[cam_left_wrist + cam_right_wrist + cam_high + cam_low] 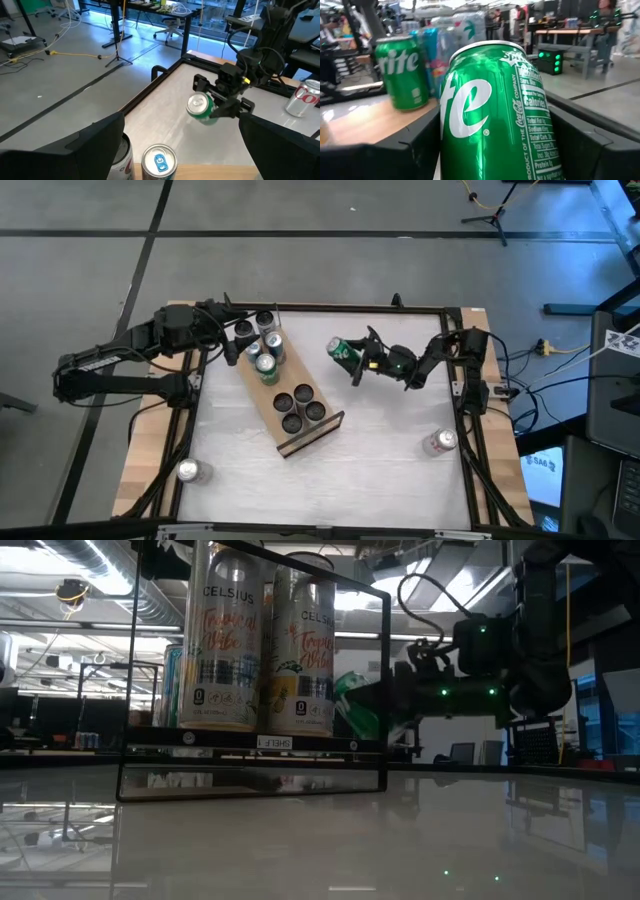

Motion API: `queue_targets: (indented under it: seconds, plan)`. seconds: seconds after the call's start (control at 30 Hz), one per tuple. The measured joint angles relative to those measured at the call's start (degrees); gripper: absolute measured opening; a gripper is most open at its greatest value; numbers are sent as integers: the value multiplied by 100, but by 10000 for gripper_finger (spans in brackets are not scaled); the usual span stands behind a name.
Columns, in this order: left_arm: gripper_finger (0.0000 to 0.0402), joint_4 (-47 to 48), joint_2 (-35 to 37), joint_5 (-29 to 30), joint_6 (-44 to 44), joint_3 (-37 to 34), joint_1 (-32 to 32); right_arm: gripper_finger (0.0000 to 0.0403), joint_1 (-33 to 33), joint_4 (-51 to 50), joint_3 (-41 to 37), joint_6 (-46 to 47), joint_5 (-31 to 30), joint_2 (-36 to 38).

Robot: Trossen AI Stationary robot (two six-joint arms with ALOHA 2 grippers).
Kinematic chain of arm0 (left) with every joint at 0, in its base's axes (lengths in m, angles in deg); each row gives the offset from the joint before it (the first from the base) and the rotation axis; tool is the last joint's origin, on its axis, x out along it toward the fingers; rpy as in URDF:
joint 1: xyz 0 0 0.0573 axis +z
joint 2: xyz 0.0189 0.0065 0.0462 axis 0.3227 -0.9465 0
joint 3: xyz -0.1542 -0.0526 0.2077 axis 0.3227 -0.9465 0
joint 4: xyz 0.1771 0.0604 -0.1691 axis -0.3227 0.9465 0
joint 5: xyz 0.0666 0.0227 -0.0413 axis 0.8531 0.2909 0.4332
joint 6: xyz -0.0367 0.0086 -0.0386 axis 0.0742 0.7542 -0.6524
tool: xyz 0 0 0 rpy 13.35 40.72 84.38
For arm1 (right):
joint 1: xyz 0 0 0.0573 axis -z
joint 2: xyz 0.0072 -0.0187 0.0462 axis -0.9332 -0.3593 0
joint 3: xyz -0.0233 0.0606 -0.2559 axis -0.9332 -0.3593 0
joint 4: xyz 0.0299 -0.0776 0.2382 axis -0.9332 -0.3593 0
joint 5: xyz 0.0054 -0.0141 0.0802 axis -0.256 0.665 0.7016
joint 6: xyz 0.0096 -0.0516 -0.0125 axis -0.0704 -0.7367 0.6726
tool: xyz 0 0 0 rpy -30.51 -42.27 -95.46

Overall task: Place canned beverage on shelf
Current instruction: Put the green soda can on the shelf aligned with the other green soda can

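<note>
The right hand [352, 360] is clamped on a green can [342, 350] held tilted just right of centre in the high view, off the upper right side of the shelf [275, 408]. That board lies slantwise mid-frame, cans crowded at its upper end and four dark cans [300, 406] lower down. The left hand [232, 340], fingers apart, hangs over the upper cans. Two stray silver cans [438, 442] sit at the lower corners of the pale glossy bench [390, 460]; grey floor surrounds it.
</note>
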Motion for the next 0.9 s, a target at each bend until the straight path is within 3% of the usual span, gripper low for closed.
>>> queue_targets:
  seconds: [0.5, 0.9]
  plan:
    - [383, -2, 0, 2, 0, 1, 1, 301, -44, -15, 452, 43, 824, -700]
    - [383, -2, -1, 0, 0, 0, 0, 301, -43, -20, 1096, 46, 1681, -754]
